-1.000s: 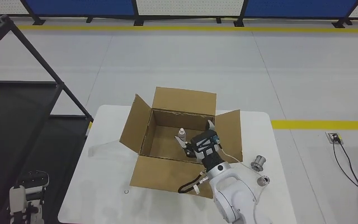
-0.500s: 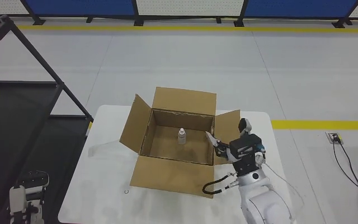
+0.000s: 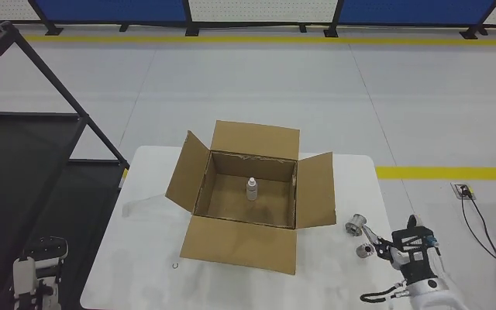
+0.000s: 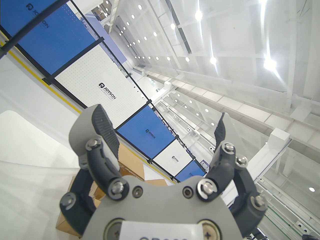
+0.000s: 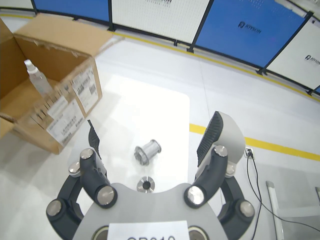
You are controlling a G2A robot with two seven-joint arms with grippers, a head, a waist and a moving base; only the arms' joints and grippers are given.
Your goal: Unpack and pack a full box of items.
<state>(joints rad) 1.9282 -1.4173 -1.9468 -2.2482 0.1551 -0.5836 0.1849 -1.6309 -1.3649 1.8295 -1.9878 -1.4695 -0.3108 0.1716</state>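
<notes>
Cardboard box (image 3: 240, 242) is seen at the centre of the top view, flaps spread, on the white desk (image 3: 147, 232). A clear bottle (image 3: 251, 188) is stood upright inside it, towards the upper wall. Two metal pieces are laid on the desk to the right of the box, near its right flap but apart from it: a ribbed metal spool (image 5: 147, 152) and, just below it in the frame, a smaller metal sleeve (image 5: 145, 184). The right pincer (image 5: 153, 123) is held at the lower right of the top view, spread wide and holding nothing. Both pieces are framed between its fingers (image 5: 210, 131) in the right wrist view. The spool is laid on its side, its long axis slanted from lower left to upper right of that frame, neither square to the fingers' closing line nor along it. The sleeve is stood on end, bore upward, closest to the palm. The left pincer (image 4: 160, 113) is likewise spread wide and empty, pointed up at the ceiling (image 4: 225, 38). The right arm is judged much the nearer to the two pieces. For the spool, a turn of the wrist and a short drop are called for, and rolling may be expected if it is nudged on one side
</notes>
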